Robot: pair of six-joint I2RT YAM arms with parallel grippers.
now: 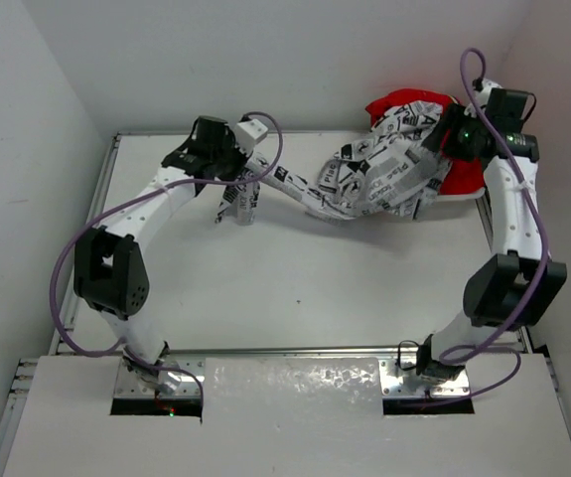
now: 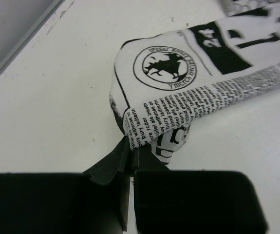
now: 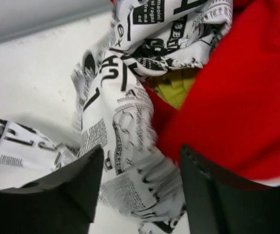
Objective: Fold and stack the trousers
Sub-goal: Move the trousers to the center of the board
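The trousers (image 1: 379, 174), white with black newspaper print, lie bunched at the back right of the table. One leg stretches left to my left gripper (image 1: 244, 181). In the left wrist view, the left gripper (image 2: 132, 146) is shut on a folded edge of the trousers (image 2: 178, 83), well above the tabletop. My right gripper (image 1: 434, 149) hovers over the bunched part. In the right wrist view, the right gripper (image 3: 142, 168) stands open, with a blurred fold of the trousers (image 3: 125, 122) hanging loose between the fingers, neither of which touches it.
A red garment (image 1: 416, 105) lies under and behind the trousers at the back right corner; it fills the right of the right wrist view (image 3: 242, 92), with a yellow-green patch (image 3: 176, 87) beside it. A raised rim (image 1: 104, 189) borders the table, and walls stand close behind it.
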